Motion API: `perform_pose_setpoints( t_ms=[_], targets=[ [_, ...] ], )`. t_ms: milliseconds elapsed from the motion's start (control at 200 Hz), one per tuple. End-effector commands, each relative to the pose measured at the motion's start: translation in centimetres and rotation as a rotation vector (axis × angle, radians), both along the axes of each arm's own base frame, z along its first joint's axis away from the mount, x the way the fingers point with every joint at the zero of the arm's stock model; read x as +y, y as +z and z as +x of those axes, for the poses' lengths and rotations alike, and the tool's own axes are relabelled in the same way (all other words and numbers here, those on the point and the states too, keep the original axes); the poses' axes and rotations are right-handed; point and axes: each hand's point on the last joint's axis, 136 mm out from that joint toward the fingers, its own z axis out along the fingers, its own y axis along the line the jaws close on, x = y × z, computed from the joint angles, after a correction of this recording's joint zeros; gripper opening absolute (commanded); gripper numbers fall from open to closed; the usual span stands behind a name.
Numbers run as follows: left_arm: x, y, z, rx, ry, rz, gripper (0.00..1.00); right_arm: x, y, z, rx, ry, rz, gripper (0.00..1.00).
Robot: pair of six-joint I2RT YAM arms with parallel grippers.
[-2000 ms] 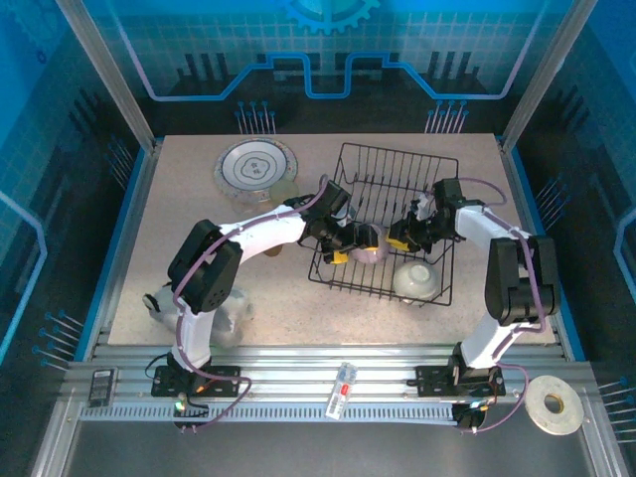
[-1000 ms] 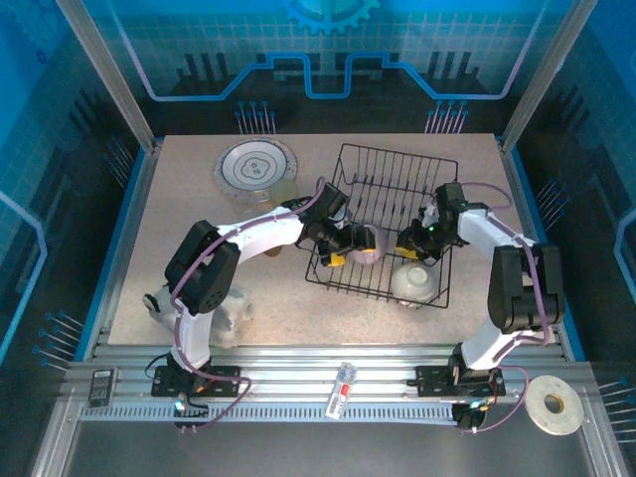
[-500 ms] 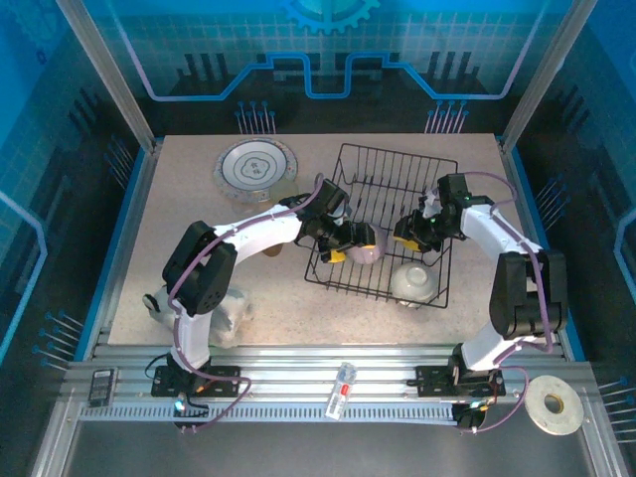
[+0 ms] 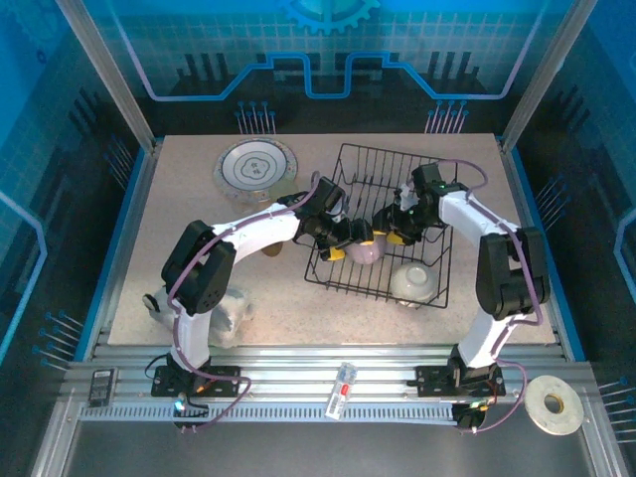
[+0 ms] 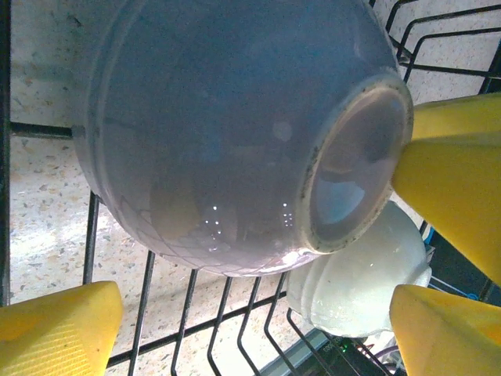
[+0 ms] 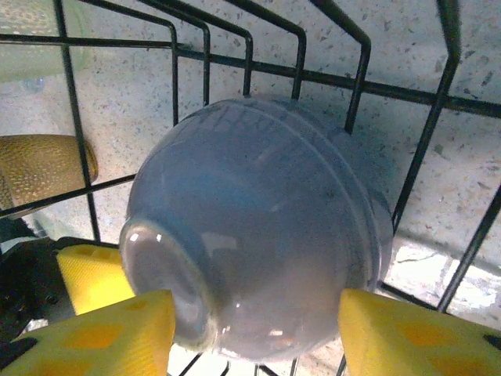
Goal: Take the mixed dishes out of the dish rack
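The premises were a robotics test cell, not a domestic kitchen. A speckled table [image 4: 189, 209] stood enclosed by aluminium frame posts [image 4: 109, 75] and blue-lit panels [image 4: 397, 60] bearing a gear emblem [image 4: 328, 10]. The left arm [image 4: 253, 231] and right arm [image 4: 467, 214] were bolted to a slotted rail [image 4: 298, 383] at the near edge.

Lilac round bowl [image 6: 250, 227] gleams: glossy glazed ceramic, with a duller, rougher foot ring. Black wire dish rack [image 6: 391, 89], smooth coated metal. Speckled beige tabletop [image 6: 470, 39], matt and stone-like. Right gripper's yellow pads [image 6: 399, 337], dull and rubbery-looking.
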Motion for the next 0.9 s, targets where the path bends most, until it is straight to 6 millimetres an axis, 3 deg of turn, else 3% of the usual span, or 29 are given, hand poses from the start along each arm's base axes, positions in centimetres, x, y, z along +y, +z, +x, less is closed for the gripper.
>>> perform_pose_setpoints(
  t_ms=[0, 130, 410, 605, 896],
  targets=[
    [0.8, 0.3, 0.8, 0.001, 0.044, 0.006, 0.89, 0.7, -0.8, -0.6, 0.023, 0.051, -0.029, 0.58],
    [0.6, 0.0, 0.8, 0.003, 0.041, -0.003, 0.89, -0.1, -2.2, -1.0, 0.045, 0.042, -0.076, 0.56],
    [0.7, -1.2, 0.9, 0.0, 0.035, 0.004, 0.93, -2.4, -6.0, -3.0, 0.189, -0.046, -0.114, 0.39],
    [0.7, -1.5, 1.2, -0.03, 0.028, 0.002, 0.98, -3.1, -7.1, -3.7, 0.246, -0.081, -0.097, 0.31],
    [0.7, -2.9, 1.3, -0.018, 0.04, 0.002, 0.98, -3.4, -7.8, -4.0, 0.272, -0.1, -0.075, 0.27]
  ],
)
